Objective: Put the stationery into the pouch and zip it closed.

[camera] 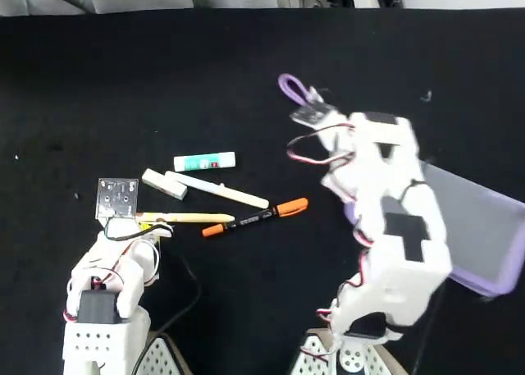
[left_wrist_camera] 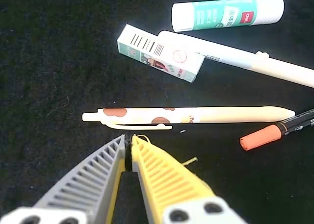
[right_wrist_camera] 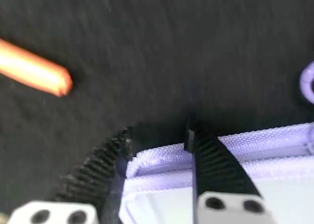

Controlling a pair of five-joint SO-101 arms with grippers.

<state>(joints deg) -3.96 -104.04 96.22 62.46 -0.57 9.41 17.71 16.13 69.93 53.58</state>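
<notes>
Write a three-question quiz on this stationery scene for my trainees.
1. True or false: the glue stick lies on the table, outside the pouch.
2. Which lies nearest the left tool? A glue stick, B patterned pen, C pouch.
3. Fill in: the marker has ___ caps.
Key: 1 true; 2 B; 3 orange.
</notes>
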